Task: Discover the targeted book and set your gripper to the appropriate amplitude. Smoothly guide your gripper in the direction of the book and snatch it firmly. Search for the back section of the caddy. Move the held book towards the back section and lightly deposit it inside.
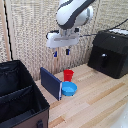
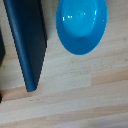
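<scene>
The dark navy book (image 1: 50,82) stands upright on the wooden table, between the caddy and the blue bowl. In the wrist view the book (image 2: 27,42) shows edge-on as a long dark slab beside the bowl. My gripper (image 1: 61,52) hangs well above the book and the red cup, its two short dark fingers pointing down, apart and holding nothing. The black fabric caddy (image 1: 20,105) fills the exterior view's lower left. Its back section (image 1: 12,75) lies beyond the inner divider and looks empty. My fingers do not show in the wrist view.
A round blue bowl (image 1: 69,89) lies right beside the book, also in the wrist view (image 2: 81,25). A red cup (image 1: 68,75) stands just behind the bowl. A hard black box with a handle (image 1: 109,52) sits at the exterior view's right. A wicker screen backs the table.
</scene>
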{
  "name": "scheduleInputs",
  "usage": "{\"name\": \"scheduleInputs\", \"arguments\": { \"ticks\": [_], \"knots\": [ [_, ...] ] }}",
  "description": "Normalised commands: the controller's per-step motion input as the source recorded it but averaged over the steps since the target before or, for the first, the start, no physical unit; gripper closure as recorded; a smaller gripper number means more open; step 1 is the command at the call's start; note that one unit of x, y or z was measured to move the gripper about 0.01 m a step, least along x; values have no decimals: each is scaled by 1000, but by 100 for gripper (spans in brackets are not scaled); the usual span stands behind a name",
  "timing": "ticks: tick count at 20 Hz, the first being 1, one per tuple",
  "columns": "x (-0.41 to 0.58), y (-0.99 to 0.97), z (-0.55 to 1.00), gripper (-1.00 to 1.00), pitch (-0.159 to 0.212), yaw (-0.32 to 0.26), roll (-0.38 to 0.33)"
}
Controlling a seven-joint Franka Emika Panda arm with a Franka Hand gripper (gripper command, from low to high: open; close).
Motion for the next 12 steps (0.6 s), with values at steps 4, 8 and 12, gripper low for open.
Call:
{"name": "scheduleInputs", "arguments": {
  "ticks": [4,8,12],
  "knots": [
    [380,442,-71,-100,48,100,-65],
    [399,394,-88,-100,44,129,-59],
    [406,325,-104,-100,38,133,-50]
  ]
}}
